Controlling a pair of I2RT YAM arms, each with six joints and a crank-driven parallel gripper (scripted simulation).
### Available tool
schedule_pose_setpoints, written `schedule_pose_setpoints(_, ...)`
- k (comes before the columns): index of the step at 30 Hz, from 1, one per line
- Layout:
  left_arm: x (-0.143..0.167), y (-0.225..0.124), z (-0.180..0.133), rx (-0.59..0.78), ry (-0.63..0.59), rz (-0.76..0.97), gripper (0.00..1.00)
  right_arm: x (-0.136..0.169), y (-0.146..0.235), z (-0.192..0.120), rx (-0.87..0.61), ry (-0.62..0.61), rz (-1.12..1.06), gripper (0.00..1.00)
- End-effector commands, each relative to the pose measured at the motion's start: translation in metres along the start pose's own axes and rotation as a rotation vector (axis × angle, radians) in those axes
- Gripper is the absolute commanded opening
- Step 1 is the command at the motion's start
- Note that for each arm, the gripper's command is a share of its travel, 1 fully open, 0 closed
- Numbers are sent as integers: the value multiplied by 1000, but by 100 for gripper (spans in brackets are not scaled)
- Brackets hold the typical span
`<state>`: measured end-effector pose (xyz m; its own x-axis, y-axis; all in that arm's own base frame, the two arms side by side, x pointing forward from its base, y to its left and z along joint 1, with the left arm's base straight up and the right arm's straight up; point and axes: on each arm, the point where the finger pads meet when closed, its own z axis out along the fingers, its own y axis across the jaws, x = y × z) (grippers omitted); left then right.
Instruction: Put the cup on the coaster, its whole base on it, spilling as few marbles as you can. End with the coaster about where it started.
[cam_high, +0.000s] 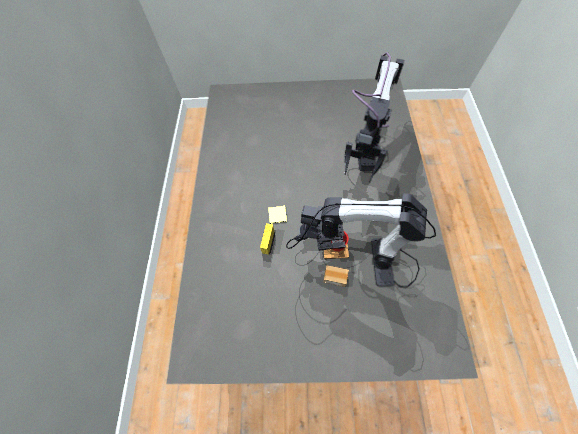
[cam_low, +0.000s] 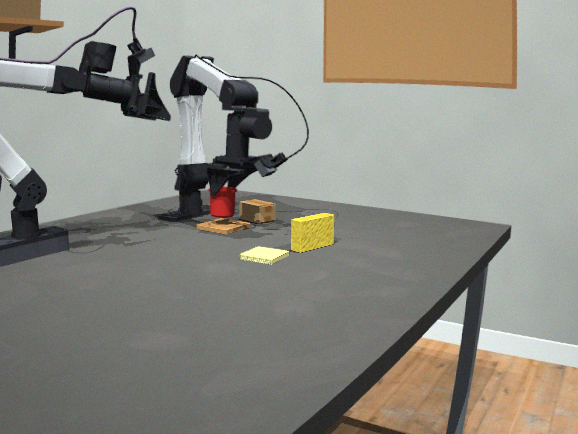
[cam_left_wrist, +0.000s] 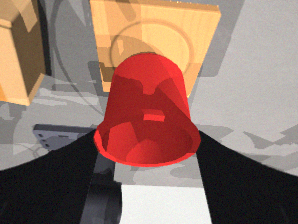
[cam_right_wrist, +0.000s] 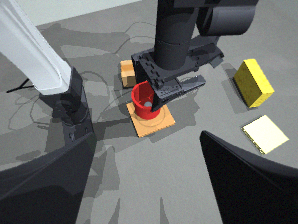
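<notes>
Red cup (cam_high: 346, 239) (cam_low: 222, 202) (cam_left_wrist: 149, 75) (cam_right_wrist: 145, 111): flared rim, narrower base, upright, mouth up, overlapping the coaster in the wrist views; can't tell whether the base touches. Small grey shape inside, perhaps a marble; count unclear. Wooden coaster (cam_high: 336, 254) (cam_low: 223, 227) (cam_left_wrist: 150, 31) (cam_right_wrist: 144, 129): square, pale orange-brown, ring groove on its face, lying flat on the dark tabletop.
</notes>
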<state>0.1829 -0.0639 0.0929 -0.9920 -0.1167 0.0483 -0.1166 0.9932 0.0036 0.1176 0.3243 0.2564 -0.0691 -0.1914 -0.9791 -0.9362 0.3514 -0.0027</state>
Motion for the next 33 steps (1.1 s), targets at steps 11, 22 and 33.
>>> schedule_pose_setpoints(11,-6,-1,19,9,-42,-13,76,-25,-2,-4,-2,-59,-1,100)
schedule_pose_setpoints(22,-9,0,0,20,-73,-19,100,-25,-2,-4,-2,-59,-1,100)
schedule_pose_setpoints(33,-8,1,-28,14,-49,-20,100,-25,-2,-4,-2,-59,-1,100)
